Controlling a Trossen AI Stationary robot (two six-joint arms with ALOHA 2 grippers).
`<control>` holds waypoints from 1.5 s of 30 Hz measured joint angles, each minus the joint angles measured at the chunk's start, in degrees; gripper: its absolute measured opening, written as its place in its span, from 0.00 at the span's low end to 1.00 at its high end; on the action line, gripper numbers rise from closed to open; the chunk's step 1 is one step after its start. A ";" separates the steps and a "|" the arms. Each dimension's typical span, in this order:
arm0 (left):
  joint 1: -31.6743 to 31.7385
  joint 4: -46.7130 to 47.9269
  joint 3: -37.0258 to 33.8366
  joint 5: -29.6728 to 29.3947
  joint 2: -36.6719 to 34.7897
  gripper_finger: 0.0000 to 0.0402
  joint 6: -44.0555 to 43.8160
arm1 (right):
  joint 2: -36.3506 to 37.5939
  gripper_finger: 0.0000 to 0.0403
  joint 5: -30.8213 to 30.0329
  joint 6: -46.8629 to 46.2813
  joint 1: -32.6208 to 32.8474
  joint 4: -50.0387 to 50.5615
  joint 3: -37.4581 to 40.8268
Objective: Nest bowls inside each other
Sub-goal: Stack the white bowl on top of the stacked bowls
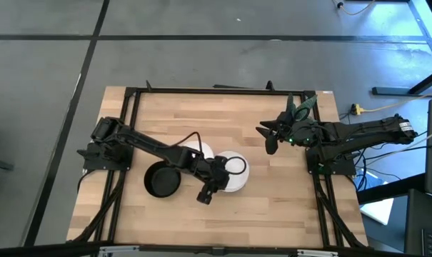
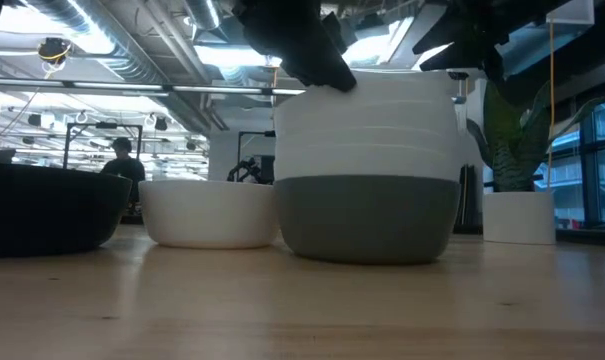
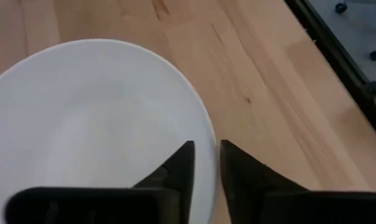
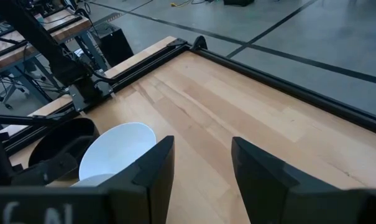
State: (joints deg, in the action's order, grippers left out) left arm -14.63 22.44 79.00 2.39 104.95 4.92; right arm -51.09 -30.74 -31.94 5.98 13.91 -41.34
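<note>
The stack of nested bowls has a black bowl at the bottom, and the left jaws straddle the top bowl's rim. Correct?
Not quite. In the low view the bottom bowl of the stack is dark grey; the black bowl sits apart. The left gripper does straddle the top bowl's rim.

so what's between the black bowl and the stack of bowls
A single white bowl sits between the black bowl and the stack of bowls, clearest in the low view.

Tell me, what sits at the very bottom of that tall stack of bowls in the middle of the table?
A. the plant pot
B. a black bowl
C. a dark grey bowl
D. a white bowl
C: in the low view the stack rests on a dark grey bowl, with white bowls layered above it; the black bowl stands apart on the table, beyond a lone white bowl.
</note>
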 joint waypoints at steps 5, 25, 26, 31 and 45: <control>0.00 -0.26 -0.02 2.05 0.00 0.30 2.27 | 0.00 0.40 -0.02 0.00 0.00 0.02 0.00; 6.98 17.32 -0.04 -3.12 -18.45 0.32 4.59 | -0.02 0.40 -0.02 0.44 -0.02 0.92 -0.04; 7.18 19.96 -0.04 -3.44 -19.09 0.32 4.69 | -0.02 0.40 -0.03 0.54 -0.02 0.94 -0.04; 7.64 31.14 -0.04 -8.31 -20.77 0.32 4.78 | -0.02 0.40 -0.04 0.84 -0.02 1.25 -0.04; 19.47 26.10 -13.30 -7.40 -20.70 0.32 7.52 | -0.02 0.40 -0.07 1.61 -0.04 2.25 -0.04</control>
State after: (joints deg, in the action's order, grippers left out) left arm 4.84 48.54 65.70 -5.01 84.25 12.44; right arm -51.11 -30.81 -30.34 5.93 16.16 -41.39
